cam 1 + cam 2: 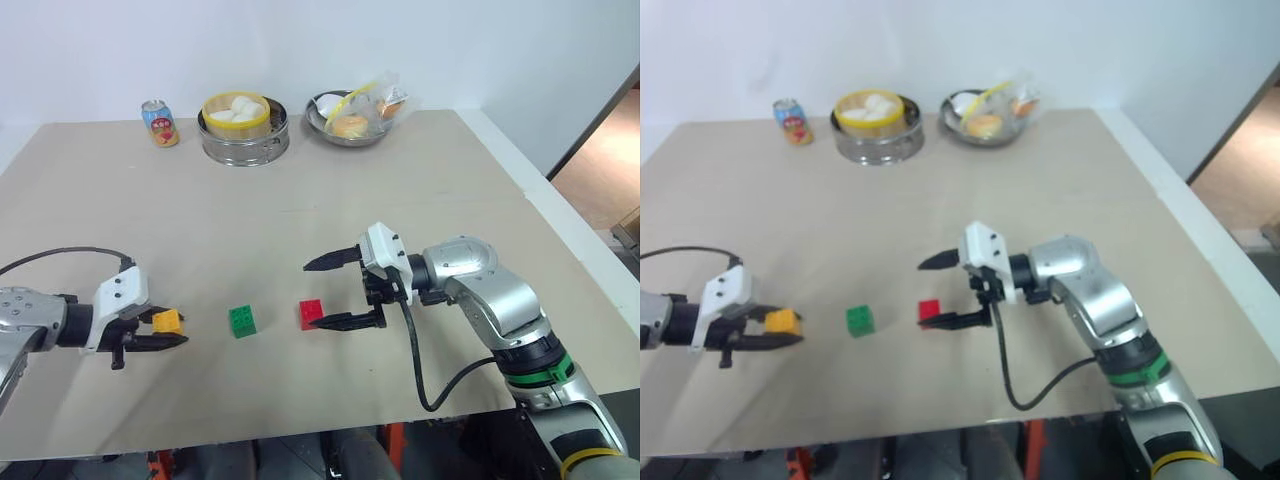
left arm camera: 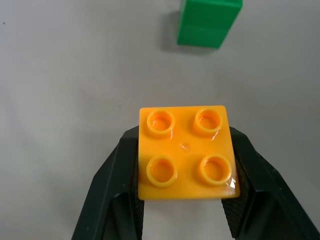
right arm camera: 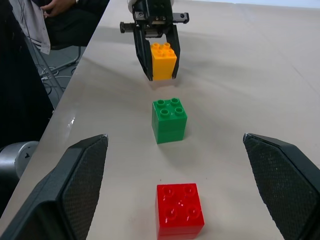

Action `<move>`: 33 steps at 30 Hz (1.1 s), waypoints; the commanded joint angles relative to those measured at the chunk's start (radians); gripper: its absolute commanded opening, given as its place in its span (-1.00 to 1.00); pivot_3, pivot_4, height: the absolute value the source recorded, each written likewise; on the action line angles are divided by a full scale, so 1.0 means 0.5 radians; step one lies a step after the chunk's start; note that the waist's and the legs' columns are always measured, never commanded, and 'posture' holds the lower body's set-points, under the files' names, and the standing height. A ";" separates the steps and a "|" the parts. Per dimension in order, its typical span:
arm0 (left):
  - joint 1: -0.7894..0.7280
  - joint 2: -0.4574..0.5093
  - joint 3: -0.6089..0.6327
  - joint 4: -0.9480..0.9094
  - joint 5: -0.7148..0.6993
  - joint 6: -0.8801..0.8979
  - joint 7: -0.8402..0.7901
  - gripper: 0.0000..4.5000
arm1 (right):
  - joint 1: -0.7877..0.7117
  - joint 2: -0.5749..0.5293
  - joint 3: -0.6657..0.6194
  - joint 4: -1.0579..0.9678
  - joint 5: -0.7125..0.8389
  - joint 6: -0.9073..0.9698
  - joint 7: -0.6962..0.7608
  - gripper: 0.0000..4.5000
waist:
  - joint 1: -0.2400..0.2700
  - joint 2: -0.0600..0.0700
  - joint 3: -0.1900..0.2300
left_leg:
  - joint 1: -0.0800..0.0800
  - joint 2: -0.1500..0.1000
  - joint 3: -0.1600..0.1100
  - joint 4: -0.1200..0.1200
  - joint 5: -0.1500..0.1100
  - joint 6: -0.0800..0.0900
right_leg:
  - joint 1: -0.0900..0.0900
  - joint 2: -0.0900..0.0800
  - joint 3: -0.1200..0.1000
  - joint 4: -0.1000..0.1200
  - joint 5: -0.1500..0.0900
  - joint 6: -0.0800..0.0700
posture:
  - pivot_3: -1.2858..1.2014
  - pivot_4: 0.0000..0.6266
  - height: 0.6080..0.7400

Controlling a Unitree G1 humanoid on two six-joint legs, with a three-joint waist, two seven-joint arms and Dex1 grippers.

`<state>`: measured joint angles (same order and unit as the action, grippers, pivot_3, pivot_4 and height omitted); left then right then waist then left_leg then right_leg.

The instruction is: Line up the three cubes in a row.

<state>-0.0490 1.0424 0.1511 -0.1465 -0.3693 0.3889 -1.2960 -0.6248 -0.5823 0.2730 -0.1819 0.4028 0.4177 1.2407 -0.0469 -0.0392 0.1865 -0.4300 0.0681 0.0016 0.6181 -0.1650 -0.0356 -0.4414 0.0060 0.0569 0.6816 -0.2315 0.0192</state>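
My left gripper (image 1: 172,329) is shut on the orange-yellow cube (image 1: 167,320), holding it studs-up low over the table (image 1: 400,200) near the front left. To its right the green cube (image 1: 242,320) stands on the table. Further right the red cube (image 1: 311,313) stands roughly in line with the other two. My right gripper (image 1: 313,296) points left with its fingers wide open, the red cube just in front of the gap between its tips. From the right wrist the red cube (image 3: 179,210), green cube (image 3: 170,119) and held orange-yellow cube (image 3: 163,59) recede in a near-straight line.
At the table's back edge stand a soda can (image 1: 160,123), a metal steamer (image 1: 243,127) with white buns, and a metal bowl (image 1: 355,115) holding wrapped food. The table's right edge (image 1: 560,230) runs close behind my right arm. A person (image 3: 55,7) sits beyond the table's front edge, toward the left.
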 commanded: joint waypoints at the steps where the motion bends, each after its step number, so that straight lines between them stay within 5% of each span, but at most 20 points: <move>1: -0.026 0.039 -0.020 0.060 0.046 -0.114 -0.047 -0.38 | 0.006 -0.030 -0.067 -0.089 0.033 -0.013 0.008 1.00 | 0.000 0.000 0.000 | 0.000 0.000 0.000 0.000 0.000 0.000 | 0.000 0.000 0.000 0.000 0.000 0.000 | 0.03 -0.52 1.00; 33: -0.329 0.034 -0.290 0.402 0.218 -0.355 -0.262 -0.38 | 0.050 -0.086 -0.068 -0.198 0.045 0.053 -0.056 1.00 | 0.001 0.000 0.000 | 0.000 0.000 0.000 0.000 0.000 0.000 | 0.001 0.001 0.000 0.000 0.000 0.000 | 0.03 -0.52 1.00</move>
<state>-0.1966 1.0425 0.0100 0.0469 -0.2704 0.2140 -1.4149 -0.6011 -0.6161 0.2724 -0.2348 0.4087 0.4420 1.2163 -0.0463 -0.0392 0.1864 -0.4301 0.0683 0.0015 0.6184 -0.1650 -0.0355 -0.4411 0.0066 0.0568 0.6818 -0.2314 0.0195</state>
